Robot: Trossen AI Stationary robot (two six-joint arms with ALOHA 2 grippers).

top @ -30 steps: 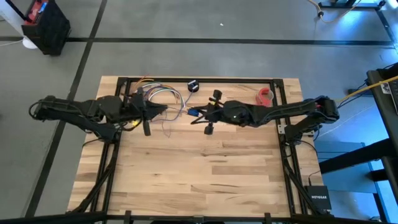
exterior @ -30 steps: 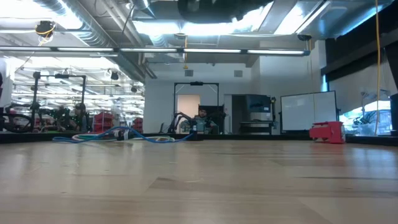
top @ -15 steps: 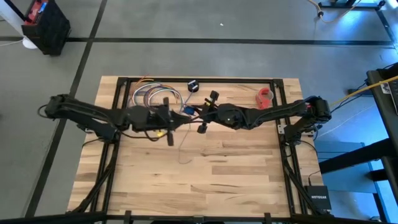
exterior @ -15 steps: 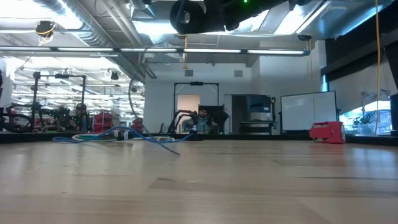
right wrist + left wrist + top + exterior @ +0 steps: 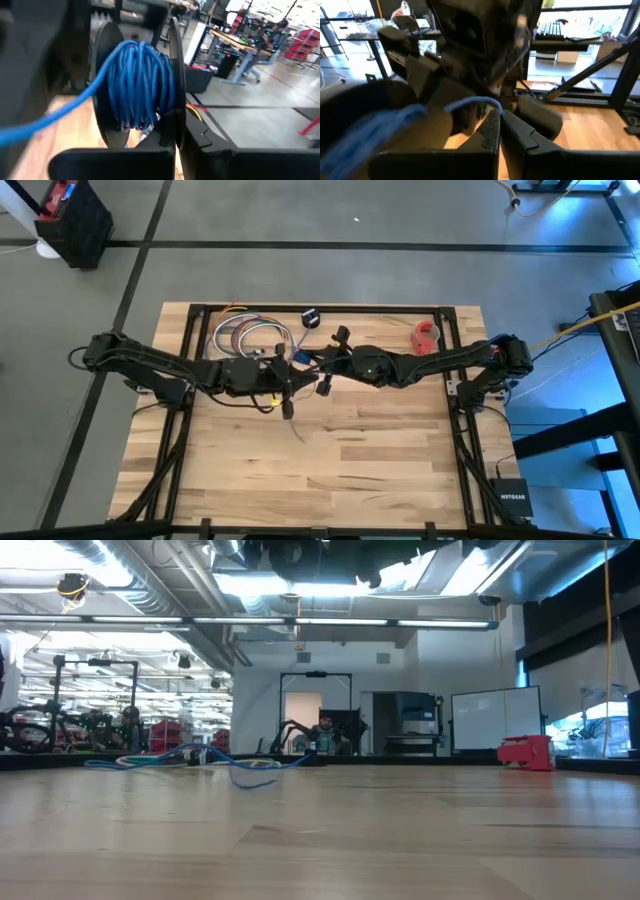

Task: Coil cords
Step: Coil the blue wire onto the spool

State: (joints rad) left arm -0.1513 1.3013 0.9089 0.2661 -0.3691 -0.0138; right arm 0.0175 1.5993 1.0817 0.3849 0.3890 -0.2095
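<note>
The cord is thin and blue, and most of it is wound on a small black spool held above the table's far middle. My right gripper is shut on that spool. My left gripper faces it from the left, close up, shut on the free run of cord. A slack end of the cord droops onto the table below the grippers, where it shows as a small loop in the low view. My left gripper pinches the cord's free run at its fingertips, coming in about level from the table's left. The cord arches out of the tips toward the spool, clear of the table. My right gripper pinches one flange of the spool at its rim between its two fingers, coming in about level from the table's right. The spool stands on edge, lifted clear, and the cord leaves the winding toward the left gripper.
A bundle of multicoloured looped wires lies at the far left of the table. A separate black disc sits at the far edge and a red tape roll at the far right. The near half of the wooden table is bare.
My left gripper has travelled toward the table's right, a little down and nearer, closing up on the spool with the cord still pinched. The slack cord has been dragged toward the near edge and droops in a loop. My right gripper has rolled a little.
</note>
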